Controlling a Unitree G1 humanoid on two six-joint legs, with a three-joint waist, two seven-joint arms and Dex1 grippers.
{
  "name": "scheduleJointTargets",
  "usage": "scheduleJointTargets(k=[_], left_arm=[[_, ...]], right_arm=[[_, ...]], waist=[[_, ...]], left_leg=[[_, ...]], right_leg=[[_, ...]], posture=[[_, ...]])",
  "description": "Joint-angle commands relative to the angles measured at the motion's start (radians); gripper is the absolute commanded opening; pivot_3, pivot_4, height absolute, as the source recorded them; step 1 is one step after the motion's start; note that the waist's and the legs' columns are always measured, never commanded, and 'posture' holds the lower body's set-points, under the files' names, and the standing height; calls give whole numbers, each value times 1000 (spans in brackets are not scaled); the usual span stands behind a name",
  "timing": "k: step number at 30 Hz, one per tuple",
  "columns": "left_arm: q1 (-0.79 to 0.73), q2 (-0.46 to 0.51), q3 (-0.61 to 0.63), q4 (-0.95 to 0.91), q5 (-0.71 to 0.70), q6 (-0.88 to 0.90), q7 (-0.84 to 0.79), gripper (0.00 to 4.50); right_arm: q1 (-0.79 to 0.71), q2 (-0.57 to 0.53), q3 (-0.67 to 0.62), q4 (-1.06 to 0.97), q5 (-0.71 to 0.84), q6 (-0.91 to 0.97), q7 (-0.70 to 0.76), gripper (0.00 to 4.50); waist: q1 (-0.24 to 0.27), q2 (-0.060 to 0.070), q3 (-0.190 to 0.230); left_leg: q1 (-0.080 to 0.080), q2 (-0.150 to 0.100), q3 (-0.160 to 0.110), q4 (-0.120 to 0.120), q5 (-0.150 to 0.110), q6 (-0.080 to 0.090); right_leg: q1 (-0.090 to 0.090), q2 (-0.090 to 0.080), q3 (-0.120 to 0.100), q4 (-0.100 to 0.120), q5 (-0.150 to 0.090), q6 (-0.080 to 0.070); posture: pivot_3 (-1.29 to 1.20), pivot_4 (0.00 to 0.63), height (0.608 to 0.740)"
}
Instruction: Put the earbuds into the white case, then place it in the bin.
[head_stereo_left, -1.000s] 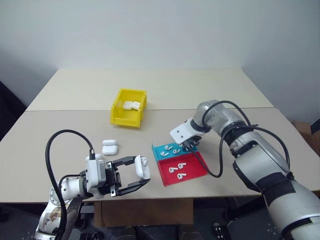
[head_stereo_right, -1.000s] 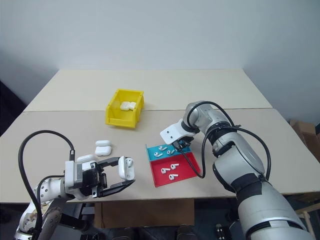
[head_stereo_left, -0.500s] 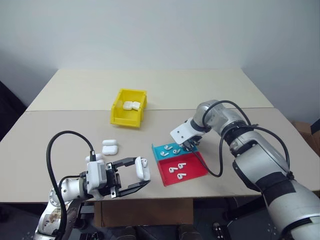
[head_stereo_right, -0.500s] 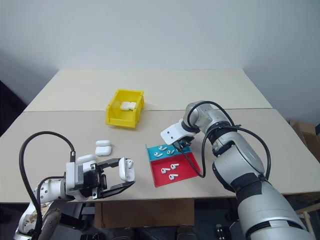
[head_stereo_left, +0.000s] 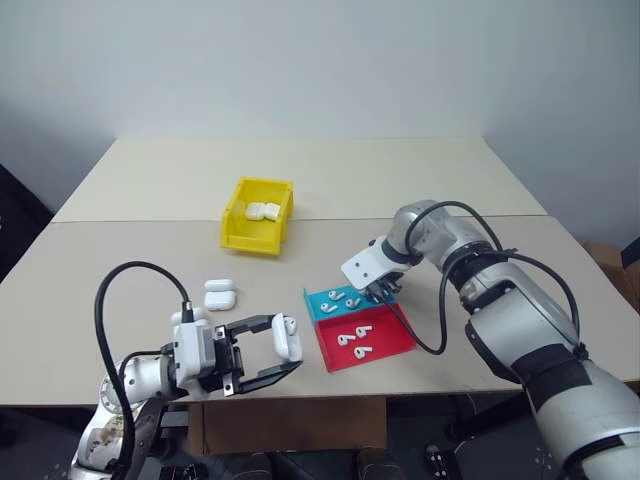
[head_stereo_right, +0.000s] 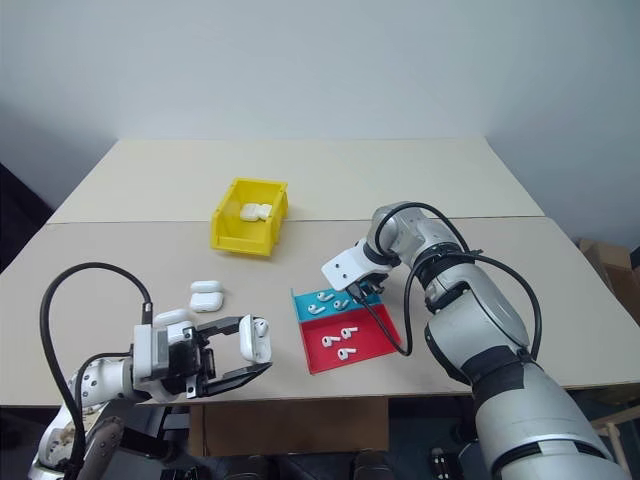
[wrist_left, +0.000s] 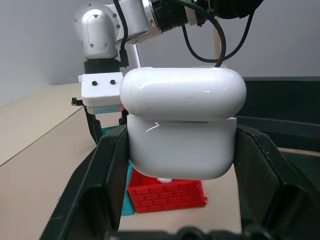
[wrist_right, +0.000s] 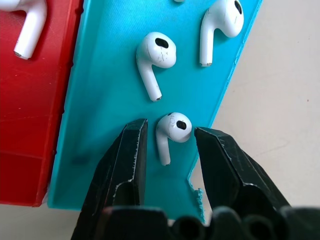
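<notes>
Glossy white plastic all over this one. The left gripper (head_stereo_left: 272, 345) is clamped on the white case (wrist_left: 182, 127) with its lid popped open, holding it up near the front edge of the table (head_stereo_left: 420, 185), toward the front left corner. Two more cases (head_stereo_left: 219, 293) sit on the table just behind it.

The right gripper (wrist_right: 170, 145) points down into the blue tray (wrist_right: 107, 125) at its edge, fingers part open with one earbud (wrist_right: 171, 129) lying between them. The fingers look apart from it, so it isn't gripped. More earbuds (head_stereo_left: 340, 297) lie in that tray, and three others in the red tray (head_stereo_left: 385, 340) touching it on the side nearer the front edge.

The yellow bin (head_stereo_left: 240, 235) is mid-table, well apart from the trays, with finished cases (head_stereo_left: 263, 211) inside.
</notes>
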Motion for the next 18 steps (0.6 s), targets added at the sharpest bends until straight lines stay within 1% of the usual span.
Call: scheduleJointTargets(k=[1, 7, 13, 15, 18], left_arm=[[-5, 6, -1, -29, 2, -16, 7, 2787], [-5, 5, -11, -38, 3, -8, 16, 2787], [-10, 4, -22, -28, 9, -17, 15, 2787], [-11, 5, -24, -27, 11, -16, 15, 2787], [-10, 9, -23, -30, 11, -9, 16, 2787]], right_arm=[[-12, -3, -15, -4, -7, -20, -15, 1926], [-8, -6, -18, -7, -4, -44, 2, 1926], [-5, -10, -18, -7, -11, -50, -11, 1926], [-5, -10, -18, -7, -15, -51, -22, 1574], [-4, -10, -13, -6, -23, -54, -35, 1574]], waist=[[0, 0, 0], [0, 0, 0], [0, 0, 0], [0, 0, 0], [0, 0, 0]], left_leg=[[0, 0, 0, 0, 0, 0], [0, 0, 0, 0, 0, 0], [0, 0, 0, 0, 0, 0], [0, 0, 0, 0, 0, 0], [0, 0, 0, 0, 0, 0]], right_leg=[[0, 0, 0, 0, 0, 0], [0, 0, 0, 0, 0, 0], [0, 0, 0, 0, 0, 0], [0, 0, 0, 0, 0, 0], [0, 0, 0, 0, 0, 0]], posture=[[0, 150, 740], [0, 150, 740], [0, 150, 740], [0, 150, 740], [0, 150, 740]])
